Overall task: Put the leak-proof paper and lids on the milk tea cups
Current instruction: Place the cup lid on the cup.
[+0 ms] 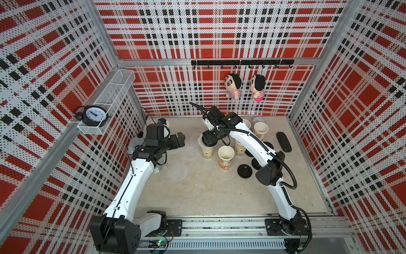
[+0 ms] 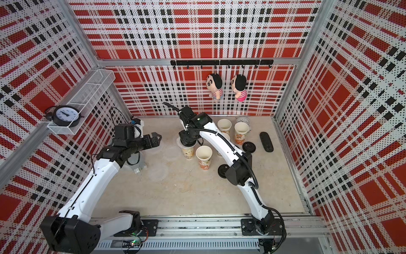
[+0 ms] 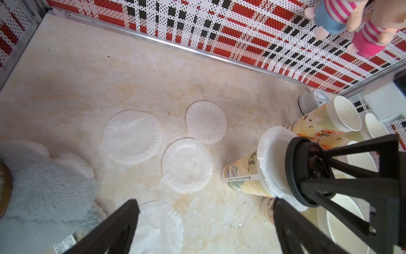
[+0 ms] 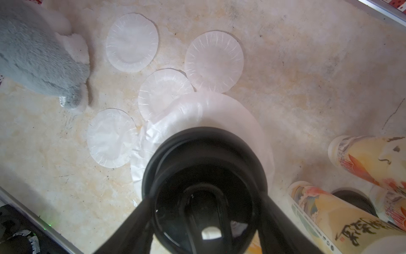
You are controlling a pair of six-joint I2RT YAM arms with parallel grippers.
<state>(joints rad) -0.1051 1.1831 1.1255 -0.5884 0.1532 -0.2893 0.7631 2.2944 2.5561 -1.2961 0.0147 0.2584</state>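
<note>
1. Whitish, translucent leak-proof paper (image 3: 269,143): one sheet draped over the mouth of the covered cup (image 3: 241,173), wavy edge hanging past the rim, black lid (image 4: 219,149) set on top.
2. Four loose sheets (image 4: 131,41) flat on the table, near the covered cup on the left arm's side; two touching edge to edge.
3. Other milk tea cups (image 1: 225,156) upright, nearest just beside the covered cup, the rest behind it toward the back wall.
4. Table (image 1: 197,198): beige, mottled, stone-look top, scuffed and stained. Walls (image 1: 219,26): perforated panels in red, white and black plaid, framed in aluminium.
5. Right arm (image 1: 248,136) arched over the cups, wrist pointing down at a tilt above the covered cup; right gripper (image 4: 206,195) clamped on the black lid, one finger each side of its rim.
6. Left arm (image 1: 136,176) raised, forearm roughly level, aimed toward the covered cup but apart from it; left gripper (image 2: 157,138) with jaws spread wide.
7. Black brush-style characters (image 4: 369,233) down a neighbouring cup, unreadable; fine print low on the covered cup, too small to read; barcode tag (image 4: 62,102) on a grey plush toy (image 4: 33,55).
8. Beyond the covered cup: spare lids (image 1: 244,170) on the right arm's side, small white clock (image 1: 258,120) by the back wall.
</note>
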